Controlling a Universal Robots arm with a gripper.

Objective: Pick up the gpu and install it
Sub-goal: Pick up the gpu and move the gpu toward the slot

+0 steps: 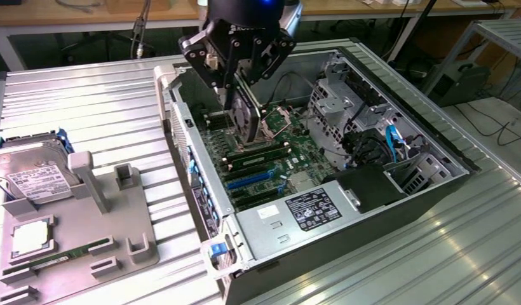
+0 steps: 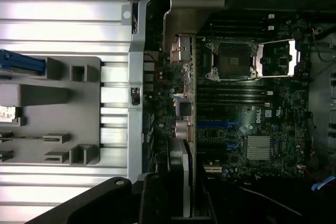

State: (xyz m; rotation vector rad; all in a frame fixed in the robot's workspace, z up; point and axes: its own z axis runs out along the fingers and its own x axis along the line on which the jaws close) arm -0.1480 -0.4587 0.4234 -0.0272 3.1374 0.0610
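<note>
Station: slatted metal table (image 1: 91,108) bearing an open computer case (image 1: 186,143) lying on its side, with a grey parts holder (image 1: 116,216) beside it on the exterior view's left.

Gripper (image 1: 237,79): positioned over the far end of the case, above the motherboard (image 1: 273,159). Its fingers are clamped on the gpu (image 1: 246,117), one on each face of the card.

Gpu: held on edge, hanging down from the fingers into the case. Its lower edge is close above the board near the processor socket (image 2: 231,59). Whether it touches the board cannot be told. The blue expansion slots (image 1: 248,181) lie nearer the camera than the card, apart from it. In the wrist view the gpu (image 2: 185,108) appears edge-on, running away from the gripper (image 2: 181,198) between the case's side wall and the socket, with small components showing on one face.

Parts holder: a hard drive (image 1: 32,175) with a white label sits at its far end, a square chip (image 1: 30,238) lies nearer, and a narrow green memory stick (image 1: 61,259) lies at the near edge.
</note>
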